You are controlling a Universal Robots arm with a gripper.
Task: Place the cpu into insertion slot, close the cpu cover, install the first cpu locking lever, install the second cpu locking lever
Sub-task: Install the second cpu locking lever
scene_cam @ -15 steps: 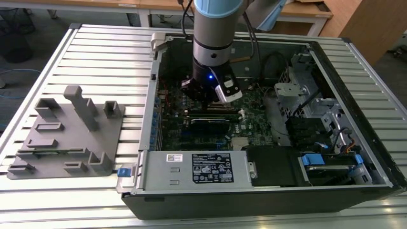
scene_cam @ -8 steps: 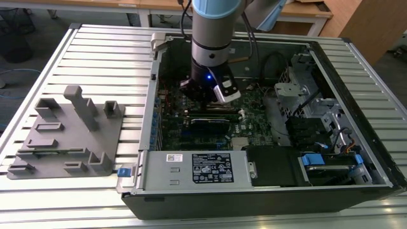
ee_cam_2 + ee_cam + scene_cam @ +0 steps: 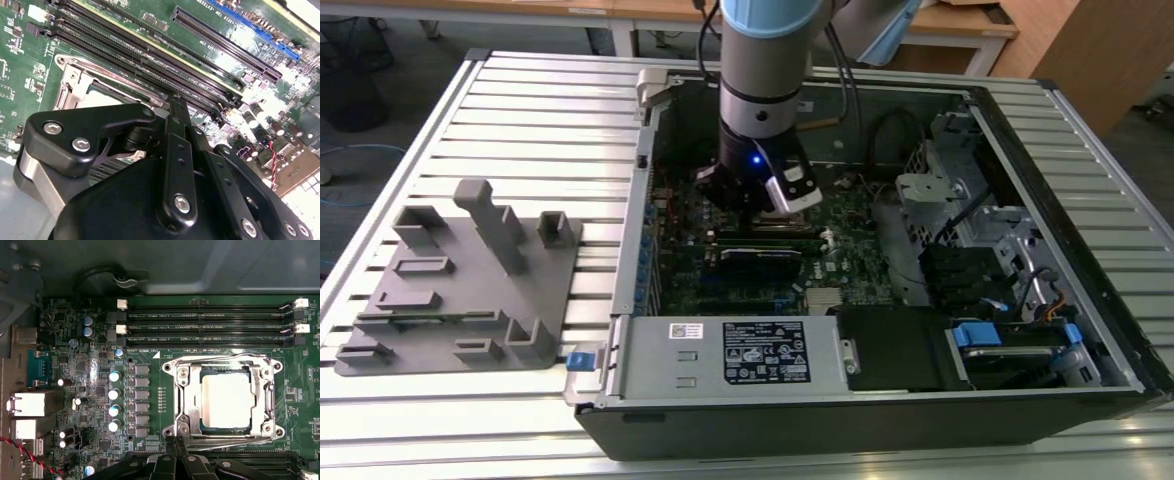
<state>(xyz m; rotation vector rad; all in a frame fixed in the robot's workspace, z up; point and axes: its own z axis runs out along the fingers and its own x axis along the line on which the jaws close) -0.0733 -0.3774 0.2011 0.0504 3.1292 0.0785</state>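
Black end effector (image 3: 176,444) beside silvery square cpu cover (image 3: 225,398), bright flat cpu (image 3: 224,400)

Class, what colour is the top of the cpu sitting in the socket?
The cpu top is pale silver-grey, seen best in the first wrist view.

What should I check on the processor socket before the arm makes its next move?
1. cpu lying flat inside the cover window: ok.
2. cpu cover down over the chip: ok.
3. Tool positioned at the socket edge, beside the near lever: ok.
4. Near lever hooked under its catch: cannot tell.
5. Far lever hooked under its catch: cannot tell.
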